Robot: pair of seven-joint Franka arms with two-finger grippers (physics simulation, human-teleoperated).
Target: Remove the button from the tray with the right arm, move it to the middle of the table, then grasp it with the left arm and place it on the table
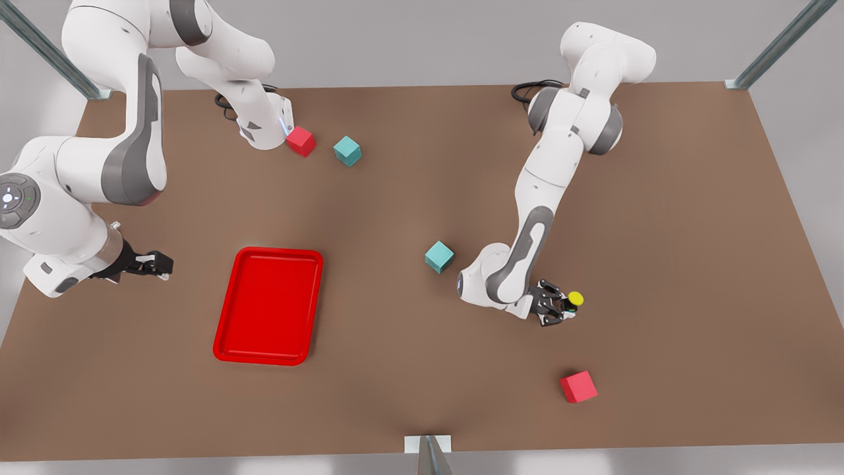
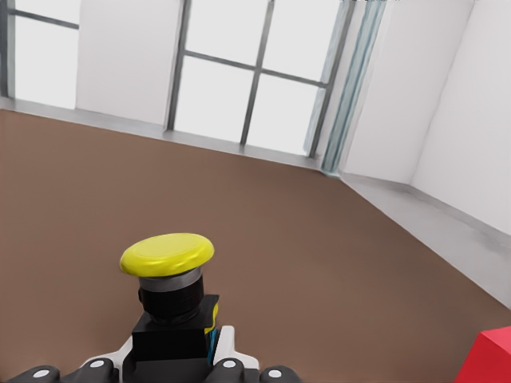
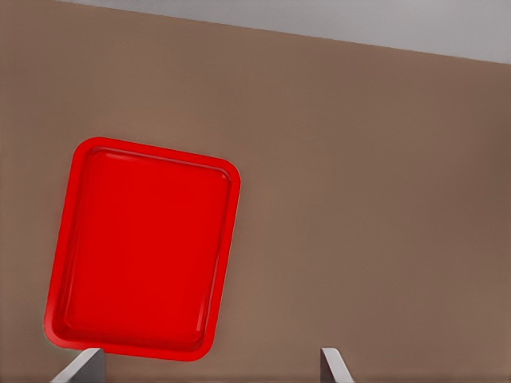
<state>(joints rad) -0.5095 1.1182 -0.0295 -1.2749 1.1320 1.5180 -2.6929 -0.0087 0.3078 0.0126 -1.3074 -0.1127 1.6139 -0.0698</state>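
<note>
From the front view, the table [image 1: 422, 218] carried two red cubes, one [image 1: 301, 141] near the far edge beside an arm base and one [image 1: 578, 386] toward the near edge on the front view's right. Two teal cubes stood there too, one [image 1: 347, 151] just beside the far red cube and one [image 1: 439, 256] near the middle. One tray [image 1: 269, 306] lay on the front view's left, and nothing lay in it. The single button [image 1: 575, 299] sat clamped in the left gripper [image 1: 560, 306] on the front view's right, well apart from the tray. The right gripper [image 1: 160, 264] hung to the tray's left with its fingers parted, holding nothing. No writing could be read on anything.

In the left wrist view, the button [image 2: 169, 291] stood upright between the gripper's fingers [image 2: 227, 369], its yellow cap above the black body, with a corner of a red cube [image 2: 489, 359] nearby.

In the right wrist view, the tray [image 3: 144, 247] showed bare, and two spread fingertips [image 3: 335, 367] had table between them.
</note>
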